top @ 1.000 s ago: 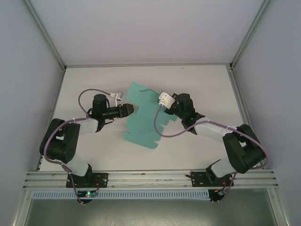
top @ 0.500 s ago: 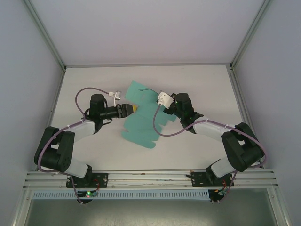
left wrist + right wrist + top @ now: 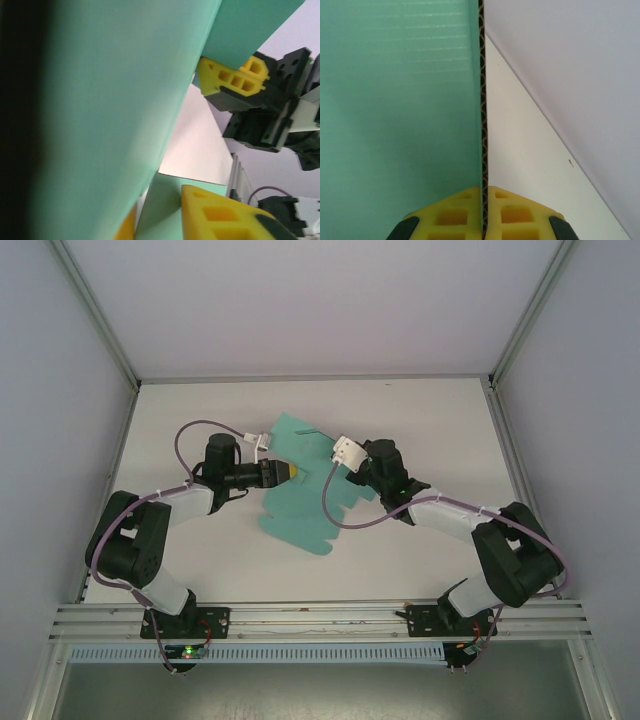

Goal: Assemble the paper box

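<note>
The paper box (image 3: 300, 508) is a flat teal die-cut sheet at mid-table, its far part lifted between both arms. My right gripper (image 3: 352, 470) holds its right side. In the right wrist view the yellow fingers (image 3: 455, 215) of the gripper (image 3: 482, 192) are shut on the sheet's corrugated edge (image 3: 481, 100), which stands upright. My left gripper (image 3: 287, 472) meets the sheet's left edge. In the left wrist view a teal panel (image 3: 110, 100) runs between the yellow fingers (image 3: 220, 215) of that gripper (image 3: 160, 222), with a narrow gap still showing. The right gripper's fingers (image 3: 235, 77) pinch the sheet beyond.
The white table (image 3: 200, 420) is boxed in by pale walls, with a metal rail (image 3: 320, 618) at the near edge. Purple cables (image 3: 335, 510) loop from both wrists, the right one hanging over the sheet.
My left gripper has moved right onto the sheet's edge and its jaws have narrowed. The right gripper stays clamped and has shifted slightly left.
</note>
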Robot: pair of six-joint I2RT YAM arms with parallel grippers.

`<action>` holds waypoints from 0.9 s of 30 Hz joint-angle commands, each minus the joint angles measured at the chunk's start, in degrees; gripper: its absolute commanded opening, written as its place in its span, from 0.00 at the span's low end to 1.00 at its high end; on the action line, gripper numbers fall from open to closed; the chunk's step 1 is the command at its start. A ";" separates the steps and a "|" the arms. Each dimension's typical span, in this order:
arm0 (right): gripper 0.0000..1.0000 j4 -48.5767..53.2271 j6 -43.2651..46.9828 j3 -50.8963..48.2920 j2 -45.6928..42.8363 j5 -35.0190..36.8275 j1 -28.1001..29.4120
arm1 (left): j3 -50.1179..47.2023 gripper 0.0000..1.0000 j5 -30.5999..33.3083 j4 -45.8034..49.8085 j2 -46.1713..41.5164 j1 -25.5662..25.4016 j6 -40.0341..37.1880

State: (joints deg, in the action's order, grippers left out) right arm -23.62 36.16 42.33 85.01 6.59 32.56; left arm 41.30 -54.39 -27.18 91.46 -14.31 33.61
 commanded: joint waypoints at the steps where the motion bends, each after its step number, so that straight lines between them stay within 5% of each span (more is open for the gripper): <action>1: 0.00 -2.32 -1.01 2.73 -3.35 -2.73 3.14 | 2.16 0.20 2.15 5.49 0.69 -2.48 -2.84; 7: 0.00 -2.31 5.75 1.65 -4.66 -0.29 8.05 | 3.61 0.07 6.03 8.95 2.49 -2.91 -2.29; 17: 0.00 -1.65 24.69 0.78 1.45 14.58 19.10 | 5.28 0.06 6.37 6.60 6.29 -2.83 3.96; 20: 0.00 -3.23 26.03 1.25 3.96 17.71 19.26 | 5.10 0.24 7.26 7.80 5.76 -2.78 4.26; 21: 0.00 -4.23 26.74 1.24 4.55 18.76 19.22 | 5.21 0.40 8.26 9.75 5.11 -2.83 3.44; 27: 0.00 -5.50 29.80 1.03 5.09 20.83 17.35 | 4.86 0.60 23.50 29.66 -2.69 -2.68 -4.05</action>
State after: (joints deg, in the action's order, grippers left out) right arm -27.55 62.15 42.39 89.73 29.04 49.89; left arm 44.18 -37.76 -7.22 93.89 -15.86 34.35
